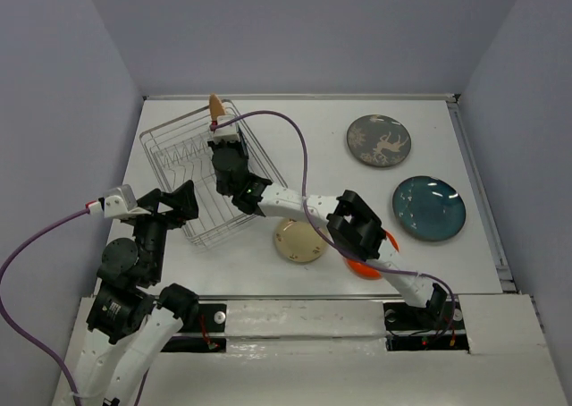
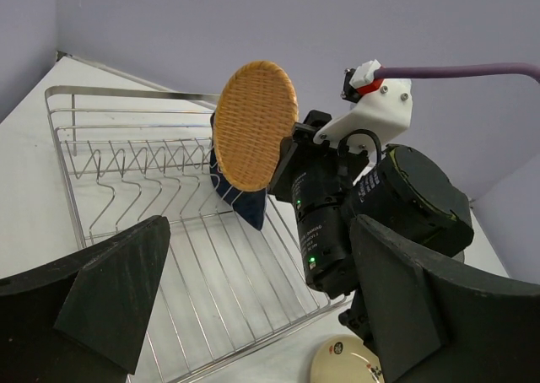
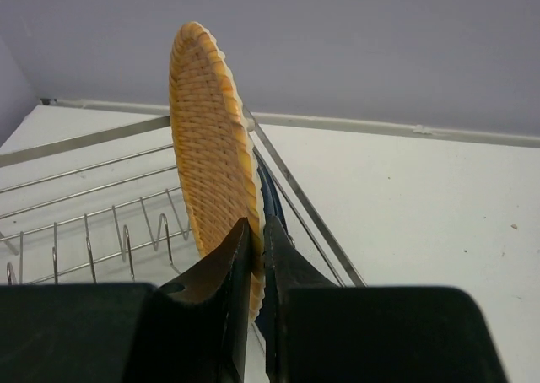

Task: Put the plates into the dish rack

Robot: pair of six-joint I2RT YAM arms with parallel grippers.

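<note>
My right gripper point(image 3: 260, 224) is shut on the lower edge of the tan woven plate point(image 3: 207, 138) and holds it upright over the far right part of the dish rack point(image 1: 161, 156). In the top view the plate point(image 1: 215, 105) shows edge-on above that gripper point(image 1: 217, 124). The navy plate point(image 2: 245, 202) stands in the rack right behind the tan plate point(image 2: 253, 126). My left gripper point(image 2: 261, 315) is open and empty at the rack's near edge point(image 2: 253, 349). The cream plate point(image 1: 301, 241), the teal plate point(image 1: 429, 207) and the grey patterned plate point(image 1: 379, 140) lie flat on the table. The orange-red plate point(image 1: 368, 267) is partly hidden under the right arm.
The right arm point(image 1: 295, 200) stretches across the rack's near right corner and over the cream plate. The rack's upright tines point(image 2: 143, 168) on the left hold nothing. Walls close the table at the back and both sides.
</note>
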